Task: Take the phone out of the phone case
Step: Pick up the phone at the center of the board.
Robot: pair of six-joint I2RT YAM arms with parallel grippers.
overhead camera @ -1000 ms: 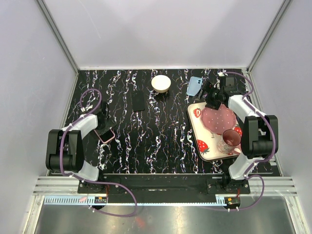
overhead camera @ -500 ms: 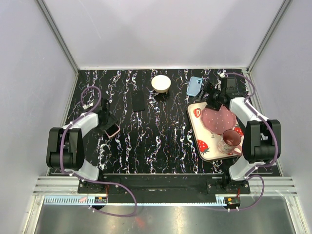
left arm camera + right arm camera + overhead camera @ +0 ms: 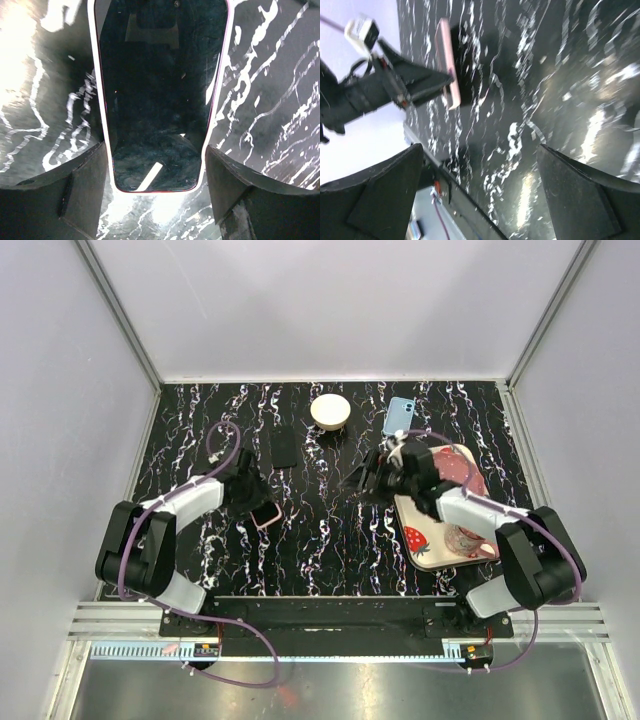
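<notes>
A phone with a dark screen sits in a pink case [image 3: 157, 100]. In the top view the cased phone [image 3: 266, 516] is left of the table's middle, at the tip of my left gripper [image 3: 255, 498]. In the left wrist view my left gripper [image 3: 156, 150] is shut on the case, one finger against each long edge. My right gripper [image 3: 368, 478] is open and empty over the middle of the table, facing the cased phone from a distance. The right wrist view shows the pink case [image 3: 447, 65] edge-on, beyond my open right gripper [image 3: 480, 195].
A black phone-shaped item [image 3: 284, 448], a cream bowl [image 3: 330, 412] and a blue phone [image 3: 400, 415] lie at the back. A strawberry-print tray [image 3: 418, 540] at the right holds a pink plate [image 3: 458, 466] and a cup [image 3: 463, 538].
My left gripper has carried the cased phone to the right, toward the table's middle. My right gripper has swung from the back right, by the blue phone, leftward toward the middle.
</notes>
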